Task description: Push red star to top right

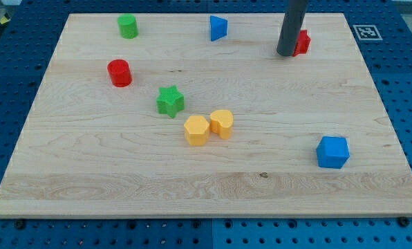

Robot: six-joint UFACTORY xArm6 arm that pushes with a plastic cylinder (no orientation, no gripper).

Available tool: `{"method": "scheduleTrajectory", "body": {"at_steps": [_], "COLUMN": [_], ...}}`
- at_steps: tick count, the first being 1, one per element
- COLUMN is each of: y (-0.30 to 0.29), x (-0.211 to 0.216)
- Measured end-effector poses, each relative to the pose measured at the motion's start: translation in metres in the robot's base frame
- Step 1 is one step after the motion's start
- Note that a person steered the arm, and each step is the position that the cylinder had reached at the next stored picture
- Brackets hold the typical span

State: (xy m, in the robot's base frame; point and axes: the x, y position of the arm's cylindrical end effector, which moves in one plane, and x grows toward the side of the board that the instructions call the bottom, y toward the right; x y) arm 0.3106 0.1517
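Note:
The red star [303,42] lies near the view's top right of the wooden board [206,166], partly hidden behind my rod. My tip [286,53] rests on the board at the star's left side, touching or almost touching it. Only the star's right part shows.
A blue triangular block [218,28] and a green cylinder [128,26] lie along the top. A red cylinder [119,72] is at the left. A green star [170,101] and two yellow blocks [196,130] [222,123] sit mid-board. A blue cube [332,152] is at the lower right.

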Motion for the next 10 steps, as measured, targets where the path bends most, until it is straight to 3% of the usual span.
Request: {"method": "scheduleTrajectory", "body": {"at_steps": [2, 4, 5, 8, 10], "y": [0.017, 0.044, 0.068, 0.051, 0.099], "x": [-0.033, -0.013, -0.019, -0.049, -0.055]}}
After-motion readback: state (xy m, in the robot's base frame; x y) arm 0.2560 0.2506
